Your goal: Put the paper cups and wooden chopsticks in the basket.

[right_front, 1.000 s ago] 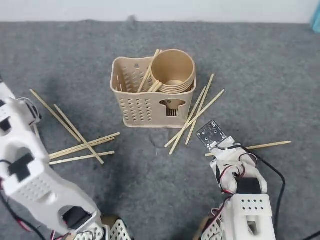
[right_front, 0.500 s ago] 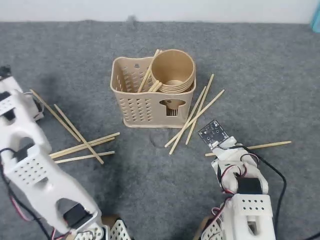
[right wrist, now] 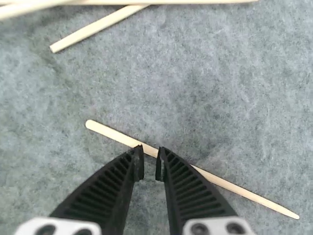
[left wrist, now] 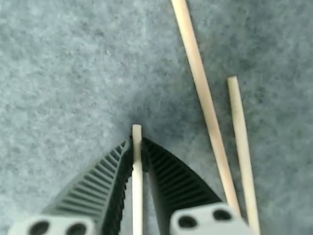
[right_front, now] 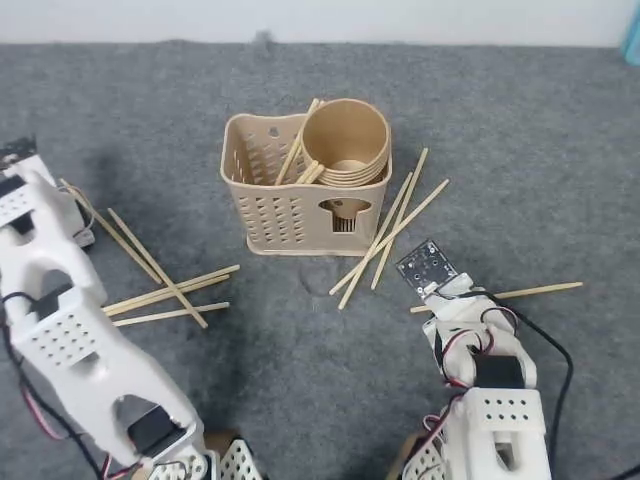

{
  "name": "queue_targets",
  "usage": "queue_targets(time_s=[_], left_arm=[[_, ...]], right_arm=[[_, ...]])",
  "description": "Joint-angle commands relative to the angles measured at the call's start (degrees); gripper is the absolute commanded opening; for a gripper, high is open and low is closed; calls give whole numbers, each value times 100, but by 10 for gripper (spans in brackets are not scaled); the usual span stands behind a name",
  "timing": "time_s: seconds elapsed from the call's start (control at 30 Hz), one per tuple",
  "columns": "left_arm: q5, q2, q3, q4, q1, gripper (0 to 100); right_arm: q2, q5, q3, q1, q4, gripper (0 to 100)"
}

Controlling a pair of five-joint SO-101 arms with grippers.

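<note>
A beige basket (right_front: 290, 215) stands mid-table holding stacked paper cups (right_front: 345, 140) and a few chopsticks (right_front: 298, 150). Loose wooden chopsticks lie left of it (right_front: 165, 292), lean by its right side (right_front: 392, 228), and one lies alone at the right (right_front: 530, 291). At the far left, my left gripper (left wrist: 137, 143) is shut on one chopstick (left wrist: 136, 134), low over the carpet, with two more chopsticks (left wrist: 200, 88) beside it. My right gripper (right wrist: 148, 160) hovers over the lone chopstick (right wrist: 112, 133) near its end, jaws together but for a narrow slit, holding nothing.
Grey carpet (right_front: 500, 130) covers the whole table. The left arm (right_front: 45, 290) fills the left edge and the right arm (right_front: 480, 370) rises from the front right. Open carpet lies behind the basket and between the arms.
The left arm has come down a little at the left edge, its gripper closing on the end of the long chopstick there. The right arm has barely shifted.
</note>
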Motion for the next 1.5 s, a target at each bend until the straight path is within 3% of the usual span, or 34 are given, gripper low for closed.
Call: queue_targets(time_s=[0.0,0.17,0.4,0.8,1.1,1.47], left_arm=[[-35,-695,-215,440,-44,12],[-35,-1477,-110,905,-62,12],[-35,-3121,963,835,-18,12],[-35,-6259,3512,-686,510,12],[-26,-7279,3591,-1160,721,12],[0,-7886,3600,-3156,721,12]], right_arm=[[-75,-53,-123,84,-136,54],[-75,-53,-123,84,-136,54],[-75,-53,-123,84,-136,54],[-84,-53,-123,84,-101,54],[-84,-53,-123,84,-92,54],[-127,-53,-62,84,-110,54]])
